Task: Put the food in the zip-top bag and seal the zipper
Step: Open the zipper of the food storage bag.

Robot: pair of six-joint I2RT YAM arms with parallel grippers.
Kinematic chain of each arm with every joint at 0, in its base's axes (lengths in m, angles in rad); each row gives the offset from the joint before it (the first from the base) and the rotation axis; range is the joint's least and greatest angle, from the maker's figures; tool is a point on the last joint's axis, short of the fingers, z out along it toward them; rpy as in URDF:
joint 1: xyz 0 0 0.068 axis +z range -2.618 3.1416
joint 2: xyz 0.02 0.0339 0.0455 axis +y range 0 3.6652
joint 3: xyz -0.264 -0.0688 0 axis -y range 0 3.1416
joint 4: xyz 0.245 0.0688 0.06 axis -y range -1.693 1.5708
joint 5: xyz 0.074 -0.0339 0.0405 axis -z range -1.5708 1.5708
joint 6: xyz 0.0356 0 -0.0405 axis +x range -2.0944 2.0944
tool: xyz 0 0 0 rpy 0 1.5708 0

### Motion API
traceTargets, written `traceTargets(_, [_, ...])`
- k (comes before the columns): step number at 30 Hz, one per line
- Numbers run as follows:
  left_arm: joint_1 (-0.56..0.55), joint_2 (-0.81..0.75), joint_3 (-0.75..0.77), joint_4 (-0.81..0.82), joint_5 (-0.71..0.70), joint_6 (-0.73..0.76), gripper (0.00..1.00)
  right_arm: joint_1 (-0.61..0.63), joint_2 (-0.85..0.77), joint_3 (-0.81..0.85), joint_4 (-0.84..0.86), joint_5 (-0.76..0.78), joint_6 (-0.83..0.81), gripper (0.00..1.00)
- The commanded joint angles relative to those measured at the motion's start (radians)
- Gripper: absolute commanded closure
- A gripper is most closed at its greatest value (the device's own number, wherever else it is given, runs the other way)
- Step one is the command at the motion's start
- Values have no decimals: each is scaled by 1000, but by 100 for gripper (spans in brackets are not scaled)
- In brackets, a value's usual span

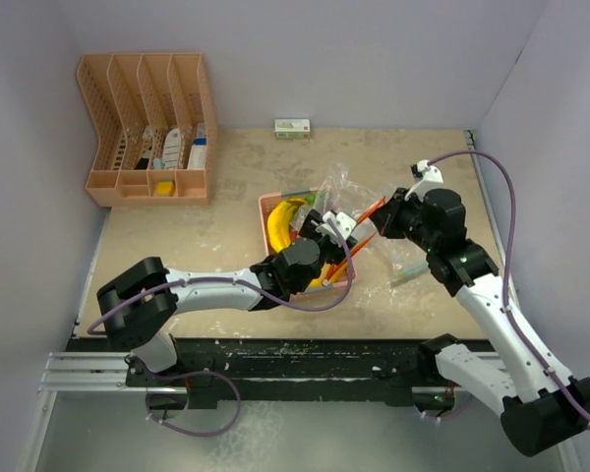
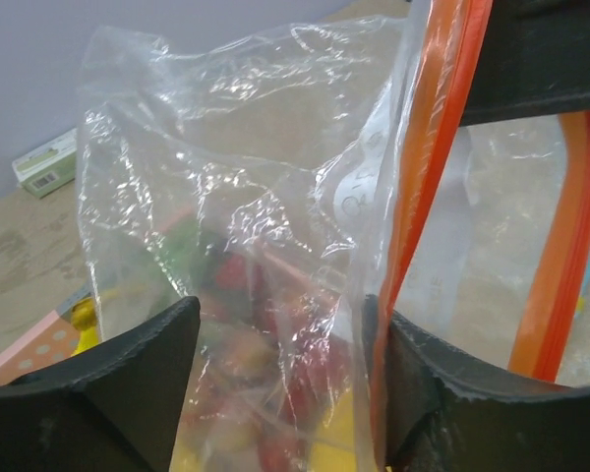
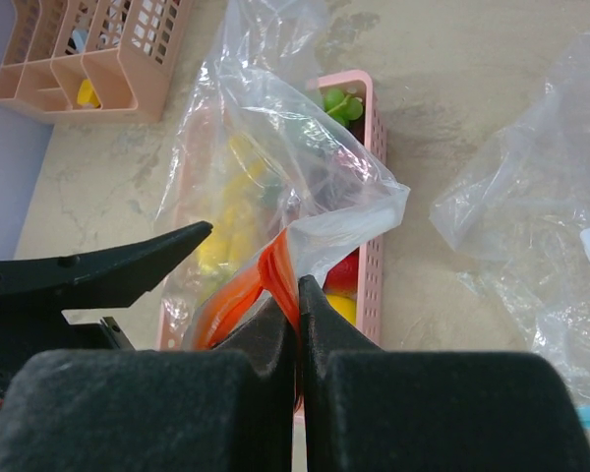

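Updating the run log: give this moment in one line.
right fingers: shut on zipper | left fingers: open around bag | food: in basket

Beige, marbled-looking desk [image 1: 236, 177] with a handful of stuff on it

The pink basket [image 1: 266, 208] sits around mid-desk. Well off to its back left there's an orange mesh organizer [image 1: 103, 108] up against the wall. Behind the basket, at the far edge, is a little white-and-green box [image 1: 292, 127]. To the basket's right a crumpled clear plastic bag [image 3: 531, 226] lies flat, near it but not touching, with a white label showing.
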Motion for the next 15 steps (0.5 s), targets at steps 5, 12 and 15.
traceTargets(5, [-8, 12, -24, 57, -155, 128, 66, -1, -29, 63, -31, 6, -12, 100])
traceTargets(12, [-6, -134, -19, 34, -199, 141, 100, -1, -23, 29, -118, 95, -73, 100])
traceTargets(15, [-6, -212, -31, 29, -186, 134, 100, -1, -21, 2, -163, 179, -91, 100])
